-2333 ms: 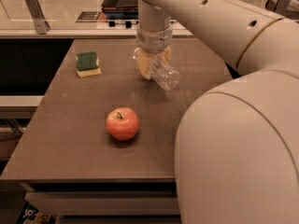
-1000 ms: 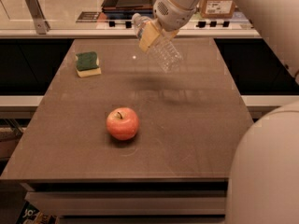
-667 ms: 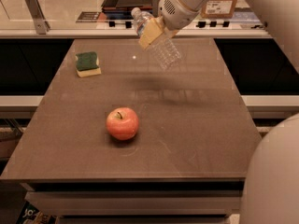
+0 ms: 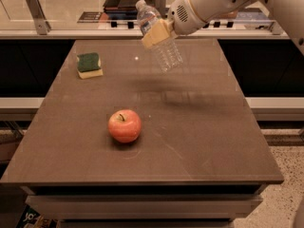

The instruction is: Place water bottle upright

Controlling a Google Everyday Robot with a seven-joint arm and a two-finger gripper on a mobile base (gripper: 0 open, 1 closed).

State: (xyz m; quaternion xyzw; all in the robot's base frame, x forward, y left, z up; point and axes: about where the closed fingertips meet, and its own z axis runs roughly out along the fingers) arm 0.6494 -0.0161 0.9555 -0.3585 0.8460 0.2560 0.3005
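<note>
1. Three loose items in view: two rest on the table (image 4: 204,137), and one is held in the air above it.
2. Far left, rear part of the table: sponge (image 4: 89,64), green face up, yellow layer underneath, lying flat. It is well apart from everything else.
3. Left of centre, nearer the front edge: apple (image 4: 124,126), red-orange, stem up, sitting on the table surface. Nothing touches it.
4. Centre, over the rear half of the table: water bottle (image 4: 169,56), clear and ribbed with a white cap. It is off the surface and not upright. It is tilted, cap end up and to the left, base down and to the right. A faint shadow lies on the table below it.
5. Hand (image 4: 156,33): clamped on the water bottle near its upper body, tan pads (image 4: 153,36) against the plastic. The hand is aloft, right of the sponge and behind the apple.
6. Right: white arm (image 4: 209,4) enters from the upper right corner and ends at the hand.
</note>
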